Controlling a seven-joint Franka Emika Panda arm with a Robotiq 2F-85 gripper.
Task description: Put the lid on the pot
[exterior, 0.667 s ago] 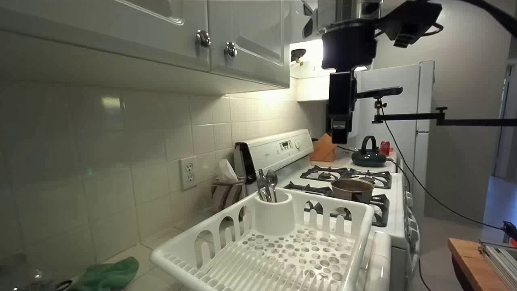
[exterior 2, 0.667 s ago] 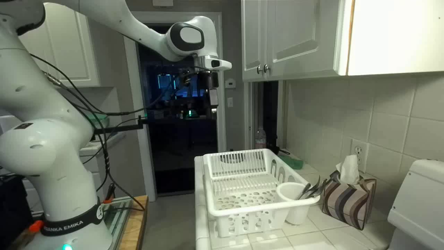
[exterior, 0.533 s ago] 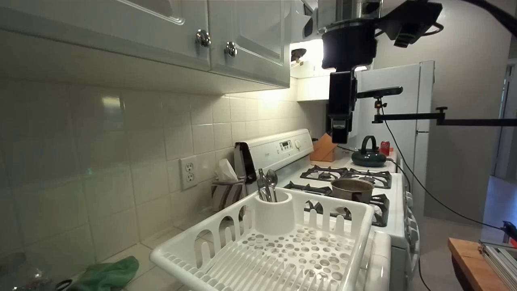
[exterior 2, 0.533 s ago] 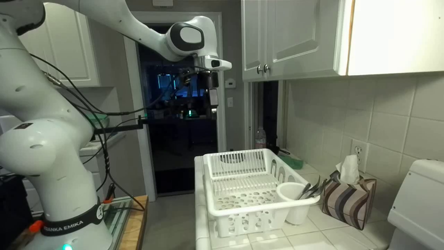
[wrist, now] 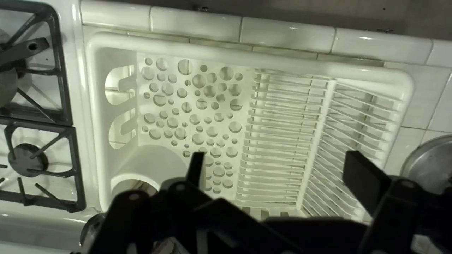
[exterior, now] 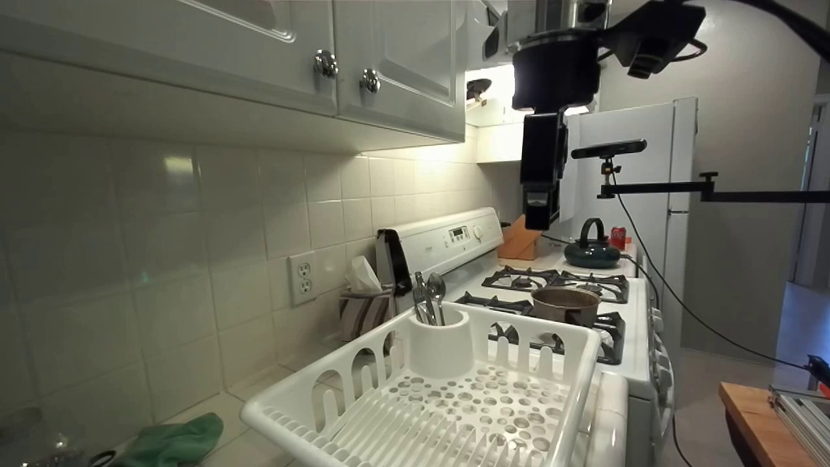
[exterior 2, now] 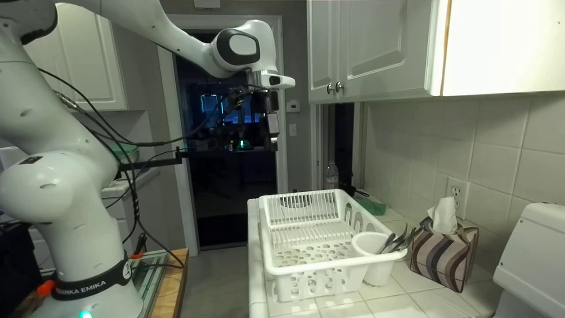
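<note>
In an exterior view, the white dish rack [exterior: 519, 318] occupies the lower centre; a green cloth [exterior: 172, 441] lies lower left; a kettle [exterior: 592, 254] and red can [exterior: 618, 238] stand right of centre.

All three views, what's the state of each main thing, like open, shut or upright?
Gripper, open, nothing held.
Pot, on the stove, uncovered.
Dish rack, right side up.
Lid, off the pot, beside the dish rack, partly visible.
Cabinet doors, shut.
Tissue box, open, tissue sticking up.
Kettle, upright.
Red can, upright.
</note>
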